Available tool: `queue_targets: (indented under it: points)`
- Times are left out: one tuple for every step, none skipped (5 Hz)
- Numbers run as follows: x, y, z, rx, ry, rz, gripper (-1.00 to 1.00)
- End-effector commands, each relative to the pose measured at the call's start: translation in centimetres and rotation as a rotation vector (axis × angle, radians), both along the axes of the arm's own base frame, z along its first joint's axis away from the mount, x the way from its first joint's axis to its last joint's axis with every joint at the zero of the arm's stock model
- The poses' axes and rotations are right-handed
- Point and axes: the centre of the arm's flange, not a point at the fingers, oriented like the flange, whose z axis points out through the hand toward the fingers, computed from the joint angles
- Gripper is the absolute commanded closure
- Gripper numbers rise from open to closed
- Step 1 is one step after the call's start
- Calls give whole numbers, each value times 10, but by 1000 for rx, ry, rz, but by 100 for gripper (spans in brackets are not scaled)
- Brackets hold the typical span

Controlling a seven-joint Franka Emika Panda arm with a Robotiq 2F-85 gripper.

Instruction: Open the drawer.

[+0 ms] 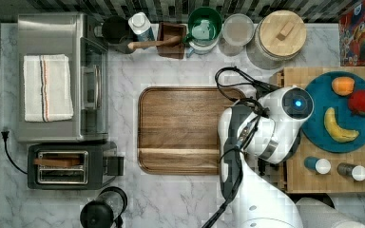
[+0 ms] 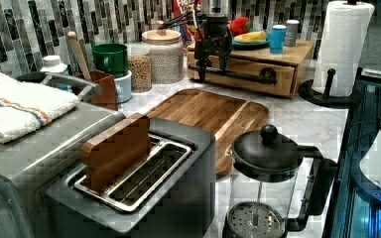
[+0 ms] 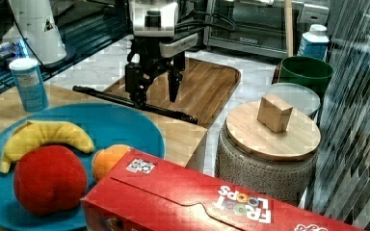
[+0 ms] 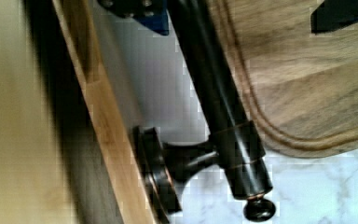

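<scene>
The drawer (image 2: pixel 248 85) is the light-wood front of a wooden box unit (image 1: pixel 332 178), with a long black bar handle (image 2: pixel 243 75) across it. My gripper (image 2: pixel 213 69) hangs over the handle near its end on the left view's left. It is open, with one finger on each side of the bar. The right view has the handle (image 3: pixel 106 96) running between the fingers of the gripper (image 3: pixel 156 100). Up close in the wrist view, the bar (image 4: pixel 214 93) sits beside one finger (image 4: pixel 140 11), with its round mount fixed to the drawer front (image 4: pixel 107 116).
A darker brown tray (image 1: pixel 180 128) lies on the marble counter just in front of the drawer. A blue plate (image 1: pixel 323 133) with fruit and two shakers sit on the box top. A lidded jar (image 3: pixel 270 134) stands beside the box, and a paper towel roll (image 2: pixel 342 44) at its other end.
</scene>
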Motion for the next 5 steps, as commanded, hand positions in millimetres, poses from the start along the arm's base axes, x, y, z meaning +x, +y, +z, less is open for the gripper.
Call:
queue_targets:
  points:
    - [12, 276, 6, 93, 38, 209, -100]
    - [9, 291, 10, 91, 39, 185, -100]
    - [7, 304, 17, 105, 62, 171, -100]
    - [9, 312, 26, 119, 83, 123, -100]
    - [13, 313, 30, 159, 74, 75, -100]
